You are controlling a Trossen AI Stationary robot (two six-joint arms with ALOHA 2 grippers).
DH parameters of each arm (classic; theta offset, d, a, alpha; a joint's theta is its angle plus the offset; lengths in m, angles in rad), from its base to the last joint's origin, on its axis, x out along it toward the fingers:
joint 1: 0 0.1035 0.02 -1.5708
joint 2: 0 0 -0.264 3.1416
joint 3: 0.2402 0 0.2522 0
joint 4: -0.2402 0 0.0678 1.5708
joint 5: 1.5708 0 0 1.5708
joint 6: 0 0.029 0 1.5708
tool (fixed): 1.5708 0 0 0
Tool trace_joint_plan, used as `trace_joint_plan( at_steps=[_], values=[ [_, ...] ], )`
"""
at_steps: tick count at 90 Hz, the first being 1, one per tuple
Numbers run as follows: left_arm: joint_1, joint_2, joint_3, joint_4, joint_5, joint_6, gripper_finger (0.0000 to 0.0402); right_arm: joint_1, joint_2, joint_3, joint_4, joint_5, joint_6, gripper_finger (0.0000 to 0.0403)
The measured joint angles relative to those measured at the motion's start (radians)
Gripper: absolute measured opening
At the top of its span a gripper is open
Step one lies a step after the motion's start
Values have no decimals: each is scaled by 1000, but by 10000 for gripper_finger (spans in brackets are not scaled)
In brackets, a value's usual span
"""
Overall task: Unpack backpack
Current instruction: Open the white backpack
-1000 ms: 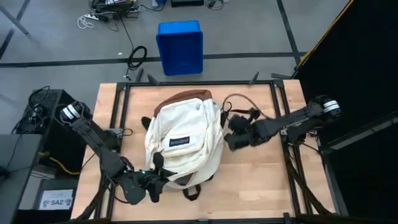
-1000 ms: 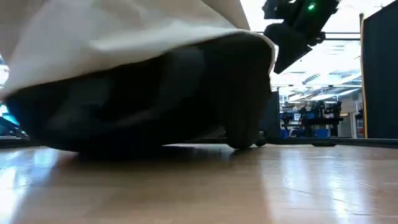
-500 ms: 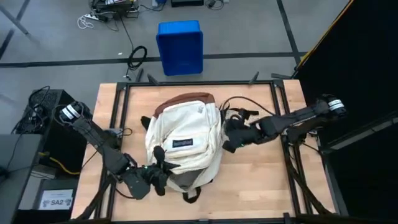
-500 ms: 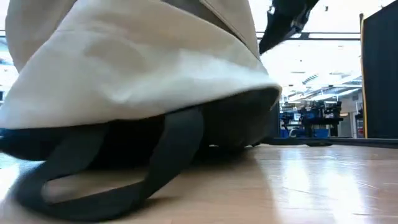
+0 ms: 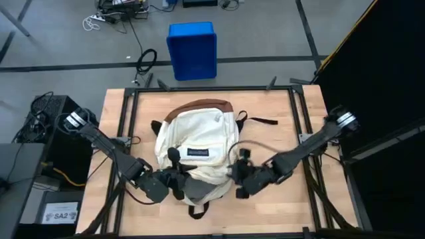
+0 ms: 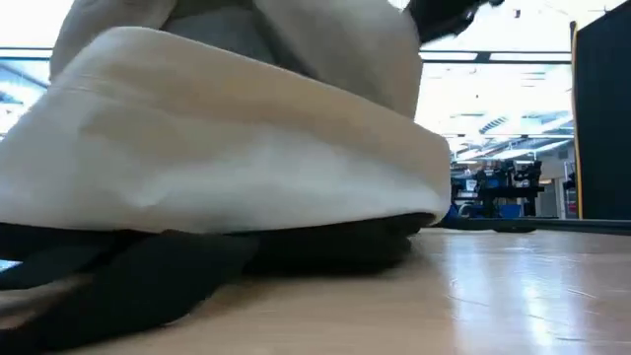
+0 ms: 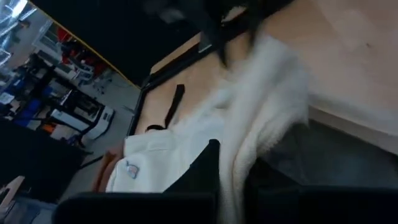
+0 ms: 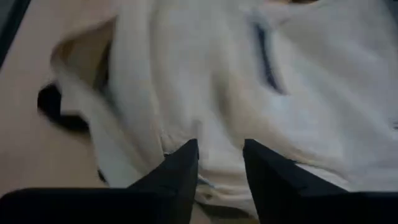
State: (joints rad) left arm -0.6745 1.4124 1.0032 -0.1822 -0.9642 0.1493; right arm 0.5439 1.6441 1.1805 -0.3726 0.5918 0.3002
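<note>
Both grippers sit at the backpack's point(image 5: 196, 149) near end — left gripper point(image 5: 174, 184) apparently pinching fabric, right gripper point(image 5: 240, 184) fingers narrowly parted against cloth.

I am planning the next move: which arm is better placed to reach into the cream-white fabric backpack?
Probably the right. The right gripper has open fingers facing the cream-white fabric backpack near its open near end, while the left gripper sits against the fabric there, seemingly holding it.
</note>
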Motion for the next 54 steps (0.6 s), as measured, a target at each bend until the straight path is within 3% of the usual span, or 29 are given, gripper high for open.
trace_joint_plan(
  at_steps=[17,34,54],
  values=[
    [25,0,31,-10,0,4,0,28,116,0,155,9,-103,142],
    [48,-2,39,-36,-11,-4,0,86,66,-1,197,92,-139,136],
    [89,-2,39,-21,-11,-10,0,148,52,1,501,58,-291,130]
  ],
)
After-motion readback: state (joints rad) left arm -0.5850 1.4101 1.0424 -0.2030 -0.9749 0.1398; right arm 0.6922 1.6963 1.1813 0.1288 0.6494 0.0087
